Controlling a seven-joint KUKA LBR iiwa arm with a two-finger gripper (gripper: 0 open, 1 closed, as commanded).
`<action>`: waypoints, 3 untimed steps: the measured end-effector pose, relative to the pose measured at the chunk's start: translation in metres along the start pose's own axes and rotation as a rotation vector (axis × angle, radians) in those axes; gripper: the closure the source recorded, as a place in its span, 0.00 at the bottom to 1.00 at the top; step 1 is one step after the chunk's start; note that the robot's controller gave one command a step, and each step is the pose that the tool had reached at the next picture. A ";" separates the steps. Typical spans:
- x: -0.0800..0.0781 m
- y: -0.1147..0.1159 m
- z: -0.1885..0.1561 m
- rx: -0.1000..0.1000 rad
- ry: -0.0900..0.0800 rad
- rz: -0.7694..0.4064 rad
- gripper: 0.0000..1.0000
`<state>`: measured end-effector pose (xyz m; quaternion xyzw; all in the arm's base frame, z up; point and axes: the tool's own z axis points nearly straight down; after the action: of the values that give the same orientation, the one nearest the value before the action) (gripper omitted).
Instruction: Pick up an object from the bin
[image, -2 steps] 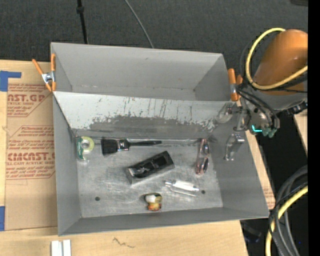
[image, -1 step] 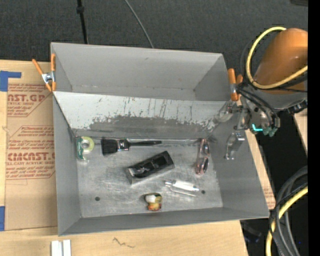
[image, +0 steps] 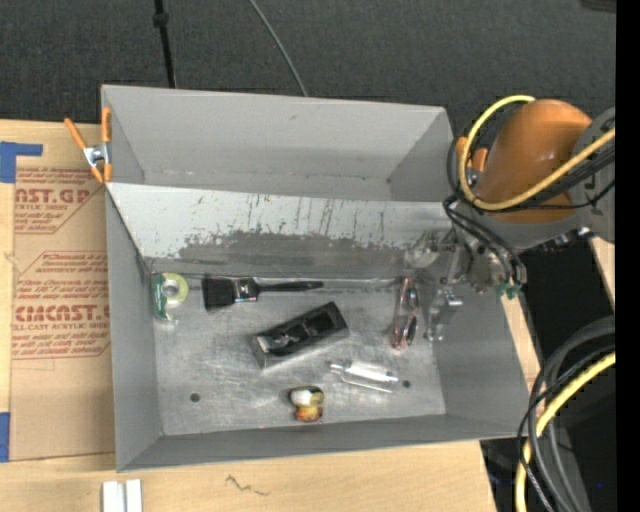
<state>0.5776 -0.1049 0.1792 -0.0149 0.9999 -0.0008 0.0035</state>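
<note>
My gripper (image: 418, 336) hangs at the right side of the bin, its two fingers pointing down at the floor and standing apart with nothing between them. A reddish object lies on the floor just left of the gripper. Just below and left of the fingertips lies a small silvery tube (image: 366, 376). A black, flat stapler-like tool (image: 300, 335) rests aslant in the middle of the bin, well left of the gripper.
A black brush with a long thin handle (image: 250, 290) lies along the back of the floor. A small roll of tape (image: 168, 292) sits in the left corner. A little yellow and red ball (image: 308, 402) lies near the front wall.
</note>
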 end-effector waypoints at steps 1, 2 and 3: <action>0.012 0.022 0.030 -0.003 0.010 -0.174 0.00; 0.006 0.028 0.072 0.000 -0.003 -0.295 0.00; 0.053 0.071 0.085 -0.002 0.010 -0.378 0.00</action>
<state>0.5235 -0.0356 0.0934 -0.2027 0.9792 -0.0005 -0.0017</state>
